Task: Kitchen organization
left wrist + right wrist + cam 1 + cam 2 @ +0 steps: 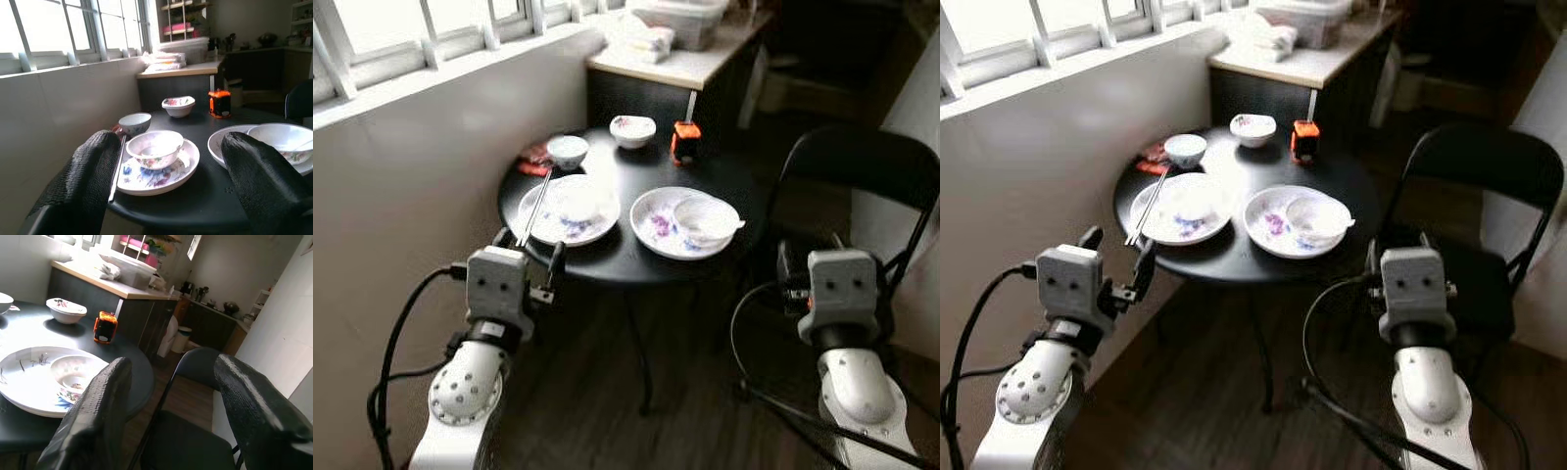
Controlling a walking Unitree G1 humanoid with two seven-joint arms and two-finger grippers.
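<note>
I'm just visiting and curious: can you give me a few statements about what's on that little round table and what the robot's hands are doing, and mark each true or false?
1. Both plates hold a bowl. True: the left plate and the right plate each carry one.
2. The chopsticks lie on the floor. False: they rest across the left plate's edge.
3. The left gripper is open and holds nothing. True.
4. The orange box sits on the chair. False: it stands on the table, at the far side.
5. The right gripper grips a bowl. False: it is open and empty, beside the table, in front of the chair.
</note>
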